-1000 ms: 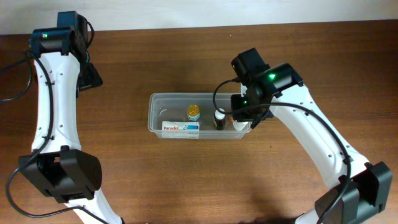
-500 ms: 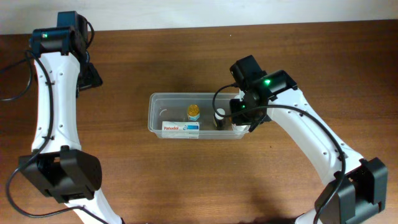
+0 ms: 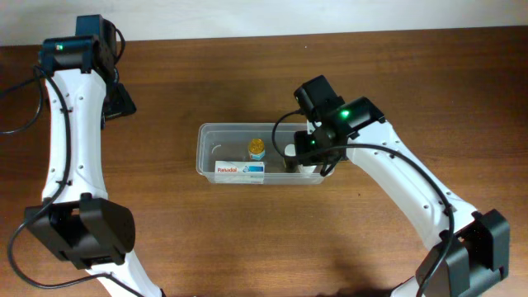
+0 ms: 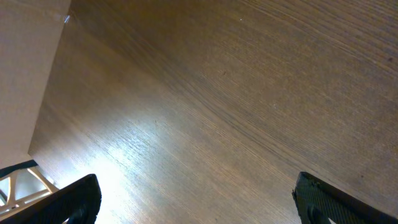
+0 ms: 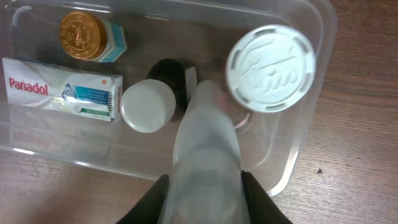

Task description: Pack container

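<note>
The container point(image 3: 216, 136), a clear rectangular tub with rounded corners, sits on the middle of the wooden table point(image 3: 247, 239), its long side running left to right in the overhead view.

Along the container's near long wall lies a white Panadol box point(image 5: 62, 93), flat on the floor. Behind the box, toward the container's far wall, stands a gold-capped bottle point(image 5: 83, 29) with a teal label. Just right of the box, about mid-container, is a dark bottle point(image 5: 169, 71) topped with a small white cap. At the container's right end stands a large white lid point(image 5: 270, 59), round, ribbed at the edge and embossed on top; what it closes is hard to make out through the plastic.

Between the dark bottle and the large lid, a pale tube point(image 5: 205, 143), whitish and translucent, reaches down into the container. Whether its tip touches the floor cannot be told. The right gripper point(image 5: 205, 193) hangs over the container's right end, its dark fingers point(image 5: 149, 202) pressed against either side of this tube, pinching it.

The left gripper point(image 4: 196, 202) is well apart from the container, off beyond its far left corner. Its fingers are spread wide over bare wood, with nothing between them.
</note>
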`<state>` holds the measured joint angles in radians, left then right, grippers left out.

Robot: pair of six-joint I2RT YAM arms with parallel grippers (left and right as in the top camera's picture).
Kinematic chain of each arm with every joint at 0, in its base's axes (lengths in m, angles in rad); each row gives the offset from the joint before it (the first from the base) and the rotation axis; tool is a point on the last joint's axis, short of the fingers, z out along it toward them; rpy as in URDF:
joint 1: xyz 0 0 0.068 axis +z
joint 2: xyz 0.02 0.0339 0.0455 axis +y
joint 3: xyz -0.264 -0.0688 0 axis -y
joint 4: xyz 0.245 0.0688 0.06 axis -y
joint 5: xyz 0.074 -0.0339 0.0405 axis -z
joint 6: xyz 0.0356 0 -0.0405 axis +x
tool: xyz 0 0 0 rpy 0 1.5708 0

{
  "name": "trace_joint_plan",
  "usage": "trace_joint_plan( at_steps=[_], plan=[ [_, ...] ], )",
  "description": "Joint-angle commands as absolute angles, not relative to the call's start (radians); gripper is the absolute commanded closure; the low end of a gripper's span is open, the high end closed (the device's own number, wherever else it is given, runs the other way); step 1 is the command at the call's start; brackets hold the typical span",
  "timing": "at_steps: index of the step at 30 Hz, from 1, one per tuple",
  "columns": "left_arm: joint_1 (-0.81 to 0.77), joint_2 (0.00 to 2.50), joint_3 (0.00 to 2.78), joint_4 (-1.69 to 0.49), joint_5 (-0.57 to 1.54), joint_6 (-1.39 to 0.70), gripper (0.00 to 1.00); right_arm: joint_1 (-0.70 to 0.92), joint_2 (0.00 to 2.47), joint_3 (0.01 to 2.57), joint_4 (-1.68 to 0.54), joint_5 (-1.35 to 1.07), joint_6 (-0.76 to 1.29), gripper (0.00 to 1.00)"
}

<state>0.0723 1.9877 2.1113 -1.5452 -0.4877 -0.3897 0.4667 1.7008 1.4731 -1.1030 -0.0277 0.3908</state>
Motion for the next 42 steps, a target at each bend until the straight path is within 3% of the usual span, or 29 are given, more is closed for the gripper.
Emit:
trace_joint_plan(
  at_steps=[1, 38, 42],
  plan=[
    [0.072, 1.981, 2.114, -1.546, -0.501, -0.396, 0.01, 0.477, 1.696, 1.469, -1.099, -0.030, 0.402, 0.72],
    [0.072, 1.981, 2.114, -1.546, -0.501, -0.396, 0.01, 0.478, 1.697, 1.469, -1.133, -0.015, 0.402, 0.67],
    [0.072, 1.981, 2.114, -1.546, -0.501, -0.396, 0.01, 0.478, 1.697, 1.469, -1.133, -0.015, 0.402, 0.56]
  ],
)
